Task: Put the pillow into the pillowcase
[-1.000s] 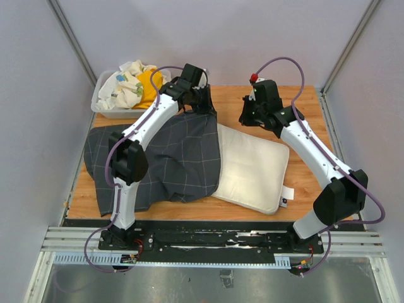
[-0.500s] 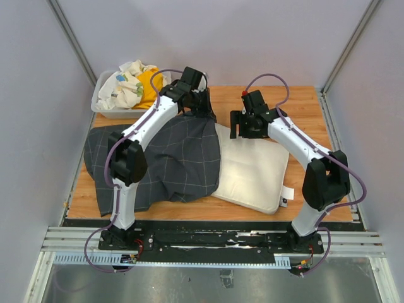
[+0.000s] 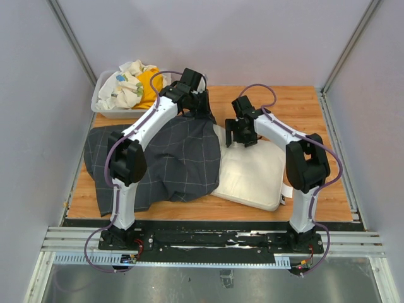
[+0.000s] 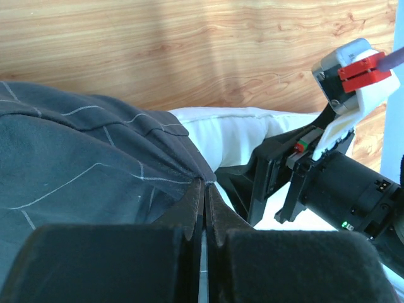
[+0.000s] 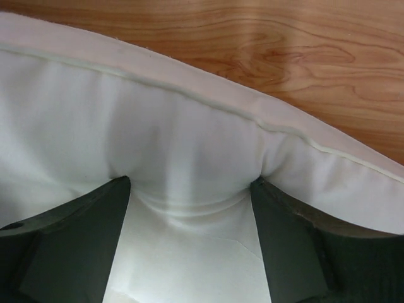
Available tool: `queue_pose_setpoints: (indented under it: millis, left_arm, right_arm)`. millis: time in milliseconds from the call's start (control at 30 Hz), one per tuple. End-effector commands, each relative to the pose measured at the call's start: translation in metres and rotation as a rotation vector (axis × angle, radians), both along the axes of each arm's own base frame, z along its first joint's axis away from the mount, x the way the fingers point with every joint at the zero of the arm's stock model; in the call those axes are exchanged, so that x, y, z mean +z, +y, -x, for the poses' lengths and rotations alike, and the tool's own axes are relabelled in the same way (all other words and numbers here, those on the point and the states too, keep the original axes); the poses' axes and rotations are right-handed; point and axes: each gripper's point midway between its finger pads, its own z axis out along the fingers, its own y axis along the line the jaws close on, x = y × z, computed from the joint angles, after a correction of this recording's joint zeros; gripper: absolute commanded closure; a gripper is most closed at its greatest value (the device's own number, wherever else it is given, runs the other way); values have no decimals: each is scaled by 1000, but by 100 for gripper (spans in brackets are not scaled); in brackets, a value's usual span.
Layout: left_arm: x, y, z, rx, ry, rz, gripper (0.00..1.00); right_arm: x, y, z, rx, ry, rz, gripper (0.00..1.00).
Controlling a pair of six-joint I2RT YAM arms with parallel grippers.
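The dark grey grid-lined pillowcase (image 3: 164, 158) lies on the left half of the table, overlapping the left end of the cream pillow (image 3: 252, 173). My left gripper (image 3: 201, 113) is shut on the pillowcase's far right edge; in the left wrist view the gripper's (image 4: 205, 184) tips pinch a fold of the pillowcase (image 4: 76, 164) beside the pillow (image 4: 233, 129). My right gripper (image 3: 241, 140) stands open at the pillow's far left corner. In the right wrist view the gripper's (image 5: 189, 183) wide-spread fingers (image 5: 95, 214) press into the pillow (image 5: 189, 126) just inside its seam.
A clear bin (image 3: 104, 107) with white patterned and yellow cloths stands at the back left corner. Bare wooden table (image 3: 309, 104) shows behind and right of the pillow. A small tag (image 3: 286, 196) sticks out at the pillow's near right corner.
The right arm has swung left and down onto the pillow's far left corner, and its jaws have opened. The left gripper has held still on the pillowcase.
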Motion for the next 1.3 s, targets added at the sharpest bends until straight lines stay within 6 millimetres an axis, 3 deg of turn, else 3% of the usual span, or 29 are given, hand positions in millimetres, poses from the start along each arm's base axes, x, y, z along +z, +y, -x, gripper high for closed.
queue_pose_setpoints:
  millis: [0, 100, 267, 333, 433, 700, 767, 833, 967, 1000, 1033, 1100, 1167, 1267]
  left_arm:
    - [37, -1, 1, -16, -81, 50, 100]
    - [37, 0, 0, -16, -81, 51, 100]
    - [36, 0, -1, -15, -79, 52, 100]
    - [36, -1, -1, -16, -78, 54, 100]
    - [38, -1, -1, -16, -80, 58, 100]
    - [58, 0, -5, -13, -111, 79, 100]
    - [62, -2, -5, -16, -116, 89, 100]
    - [64, -3, -5, -17, -115, 97, 100]
    - [64, -3, -4, -17, -111, 96, 100]
    - [62, -2, -4, -18, -109, 93, 100]
    - [62, -2, -3, -17, -109, 92, 100]
    - [60, -1, -2, -18, -109, 88, 100]
    - [58, 0, -1, -19, -107, 83, 100]
    - [54, 2, 0, -18, -100, 78, 100]
  right_arm:
    - [-42, 0, 0, -16, 83, 14, 30]
    - [-59, 4, 4, -6, 123, 4, 51]
    - [-69, 1, 12, -11, 144, 13, 98]
    - [-63, 0, 12, -9, 132, 12, 99]
    - [-38, 0, 9, -10, 81, -1, 99]
    - [102, 6, -4, 39, -228, -111, 99]
    - [126, 8, -6, 51, -281, -134, 99]
    - [139, 10, -8, 60, -304, -142, 99]
    - [127, 6, -8, 57, -274, -115, 99]
    - [121, 6, -7, 58, -258, -112, 99]
    - [115, 6, -6, 60, -244, -106, 91]
    - [103, 3, -6, 62, -221, -81, 61]
    - [92, 1, -7, 81, -200, -60, 40]
    - [78, -3, -11, 87, -171, -43, 27]
